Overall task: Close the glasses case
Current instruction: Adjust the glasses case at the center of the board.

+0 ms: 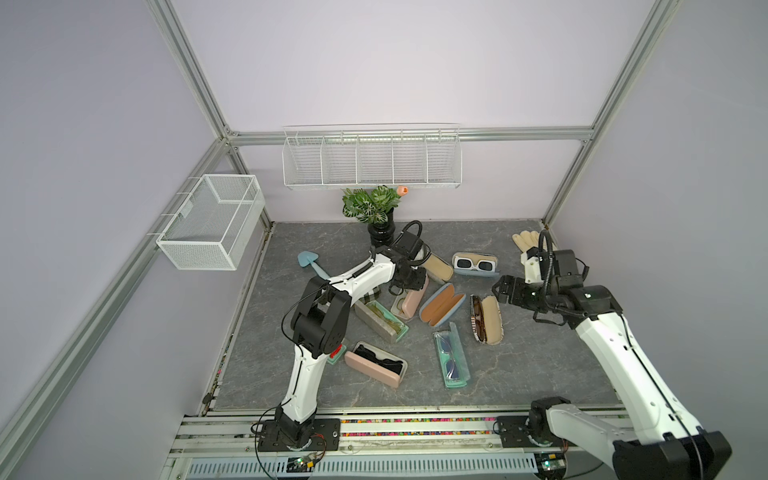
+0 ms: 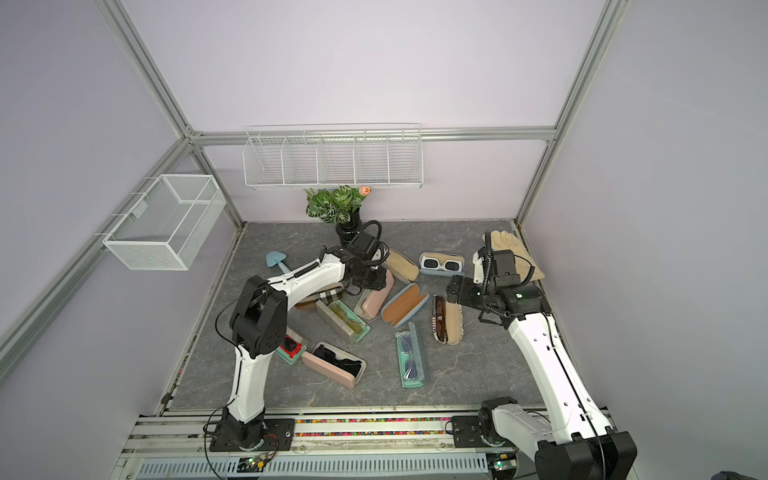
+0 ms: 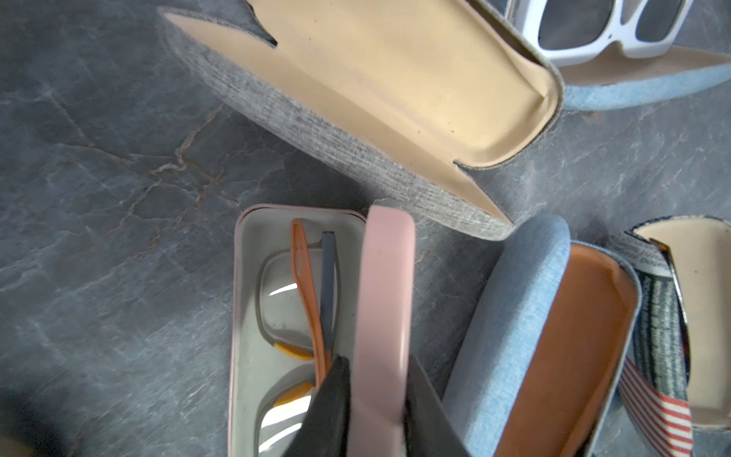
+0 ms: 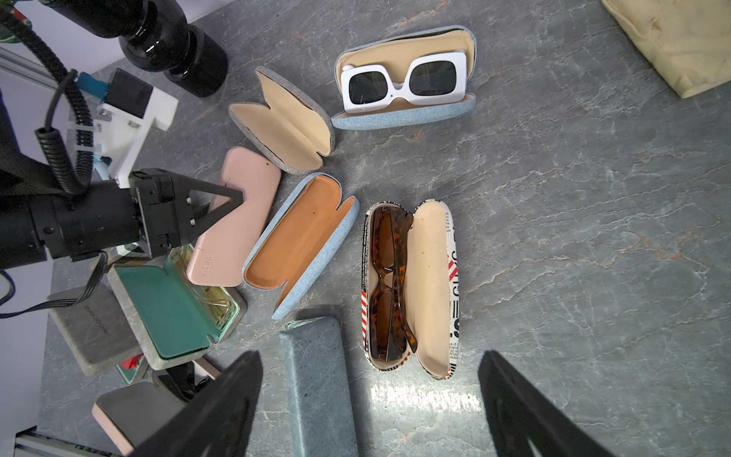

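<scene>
- Grey marble tabletop, open cases everywhere; the pink case sits mid-table, nearest the left arm.
- The left gripper pinches its upright lid near one end, I think; contact's blurry.
- The tray lies on the lid's side away from the blue case, so fold that way; it looks clear.
- The right gripper is spread wide, well apart.
</scene>
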`<move>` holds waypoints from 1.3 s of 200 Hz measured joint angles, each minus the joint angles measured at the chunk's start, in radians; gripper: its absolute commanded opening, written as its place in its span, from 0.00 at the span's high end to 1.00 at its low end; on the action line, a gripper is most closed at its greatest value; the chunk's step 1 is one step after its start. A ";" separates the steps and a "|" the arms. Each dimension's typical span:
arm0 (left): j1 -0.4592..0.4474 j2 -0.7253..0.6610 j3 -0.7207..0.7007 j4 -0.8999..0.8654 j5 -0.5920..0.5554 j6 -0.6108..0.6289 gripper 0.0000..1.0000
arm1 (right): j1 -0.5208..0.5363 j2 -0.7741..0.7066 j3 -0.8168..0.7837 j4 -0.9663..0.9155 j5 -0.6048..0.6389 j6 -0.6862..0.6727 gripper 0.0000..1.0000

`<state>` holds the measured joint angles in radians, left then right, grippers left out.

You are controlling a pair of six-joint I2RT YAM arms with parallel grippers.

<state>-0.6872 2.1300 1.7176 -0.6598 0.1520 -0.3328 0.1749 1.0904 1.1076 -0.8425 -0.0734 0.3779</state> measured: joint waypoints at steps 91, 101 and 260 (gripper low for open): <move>0.013 0.000 -0.030 0.084 -0.051 -0.159 0.59 | 0.007 0.000 0.000 -0.006 -0.031 -0.012 0.11; 0.014 0.000 -0.034 0.091 -0.056 -0.168 0.53 | 0.010 0.000 0.000 -0.006 -0.033 -0.012 0.11; 0.114 -0.213 -0.212 0.135 -0.094 -0.180 0.74 | 0.143 0.149 0.075 0.018 -0.077 -0.012 0.55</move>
<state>-0.5735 1.9167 1.5055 -0.5251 0.0578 -0.5125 0.3183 1.2392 1.1824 -0.8242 -0.1501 0.3656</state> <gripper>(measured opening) 0.337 0.579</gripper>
